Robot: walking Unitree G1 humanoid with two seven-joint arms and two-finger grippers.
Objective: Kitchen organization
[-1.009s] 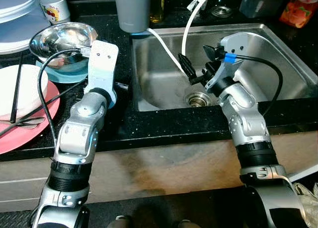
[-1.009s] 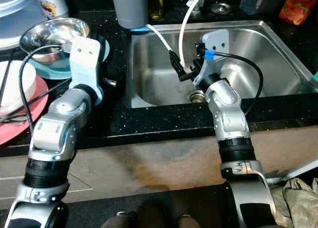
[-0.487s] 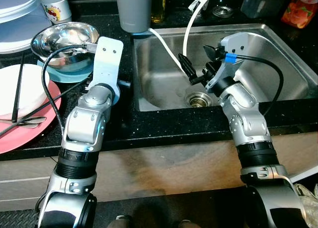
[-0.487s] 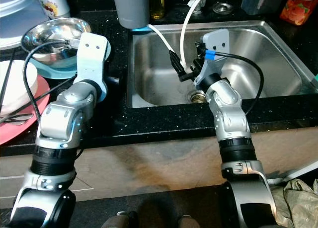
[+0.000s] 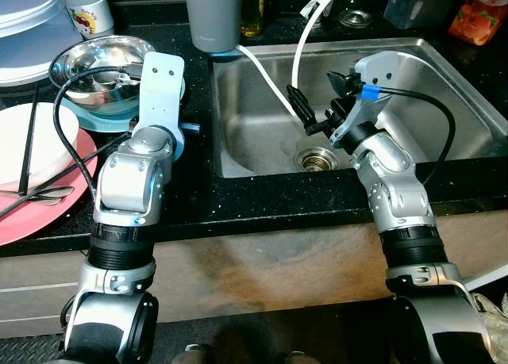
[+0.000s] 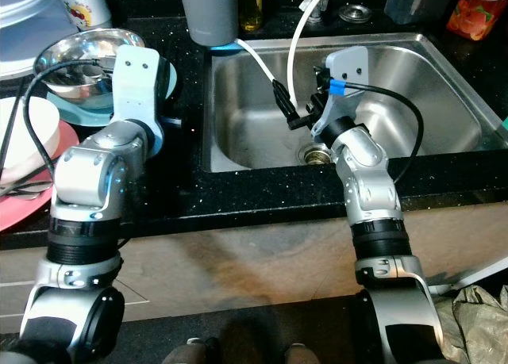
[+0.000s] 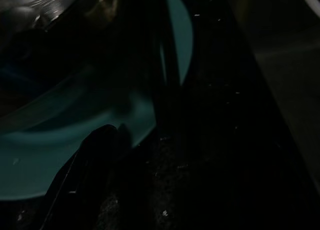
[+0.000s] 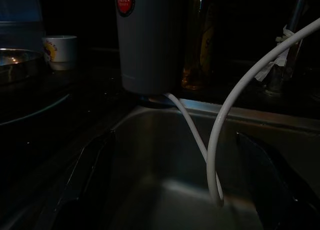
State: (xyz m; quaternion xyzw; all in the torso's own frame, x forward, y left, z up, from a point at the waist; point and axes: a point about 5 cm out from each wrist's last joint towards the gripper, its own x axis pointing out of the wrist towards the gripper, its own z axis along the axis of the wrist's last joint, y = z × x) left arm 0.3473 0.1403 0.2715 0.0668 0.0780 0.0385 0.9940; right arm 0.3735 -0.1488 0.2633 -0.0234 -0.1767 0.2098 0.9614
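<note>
A steel bowl (image 5: 99,67) sits on a teal plate (image 5: 87,116) on the black counter, left of the sink (image 5: 413,86). My left gripper (image 5: 189,128) is low at the teal plate's right edge, mostly hidden under its white wrist mount. In the left wrist view one finger (image 7: 97,155) lies at the plate rim (image 7: 75,160); the jaws stand open, holding nothing. My right gripper (image 5: 305,116) hovers open over the sink above the drain (image 5: 317,156), beside a looped white hose (image 5: 305,31). A grey tumbler (image 8: 147,39) stands at the sink's back left corner.
A white dish (image 5: 36,142) with chopsticks rests on a pink plate (image 5: 48,217) at the left. A white mug (image 5: 87,11) and stacked lids (image 5: 28,23) stand at the back left. An orange packet (image 5: 476,11) is at the back right.
My left wrist has swung a little left toward the teal plate, and the forearm stands more upright. The right arm has stayed over the drain.
</note>
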